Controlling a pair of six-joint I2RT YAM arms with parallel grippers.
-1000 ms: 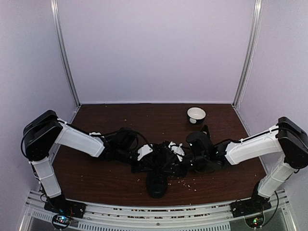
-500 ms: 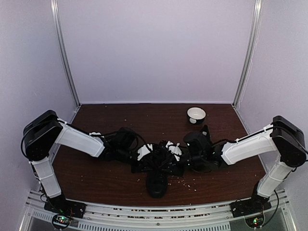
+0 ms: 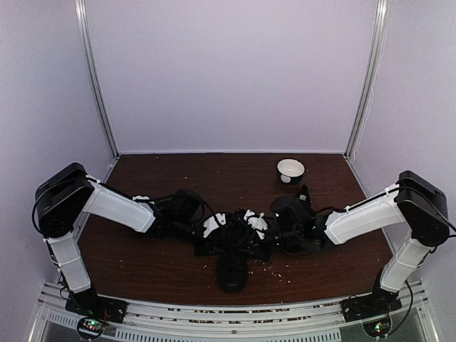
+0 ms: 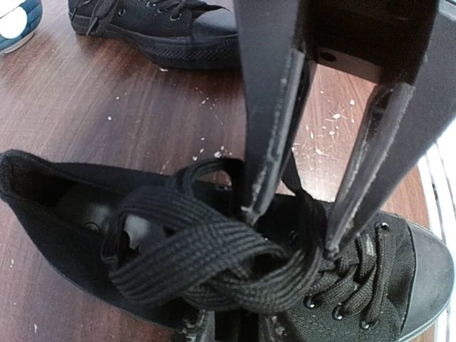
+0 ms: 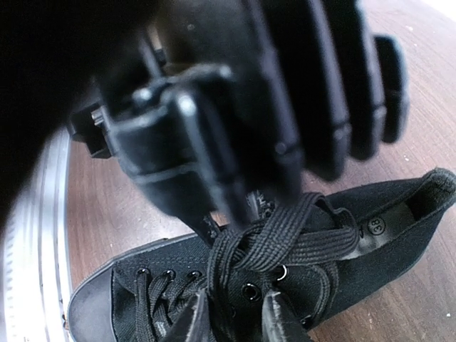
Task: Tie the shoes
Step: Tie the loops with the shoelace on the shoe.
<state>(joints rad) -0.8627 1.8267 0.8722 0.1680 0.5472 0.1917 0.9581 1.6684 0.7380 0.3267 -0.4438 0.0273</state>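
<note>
By the near edge of the table [image 3: 142, 263], shoe [image 4: 427, 278] laces [image 5: 285, 242] are being closed on by the right gripper [image 5: 234, 317] for knotting, with the left gripper [image 4: 292, 228] jaws part-spread, grip can't be told tbh.

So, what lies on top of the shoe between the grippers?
Black laces lie crossed in a bundle over the shoe, with the left gripper standing among them. The tongue beneath them is covered.

I am looking into a small robot test booth, like a lab, not a home. Plain pale walls [image 3: 228, 71] are closing in a dark brown table [image 3: 157, 263] on three sides. Shiny metal posts [image 3: 96, 78] are standing in the corners. A metal rail [image 3: 228, 317] is holding my left arm [image 3: 117, 206] and right arm [image 3: 363, 221], with tiny lights [image 3: 90, 326] glowing.
</note>
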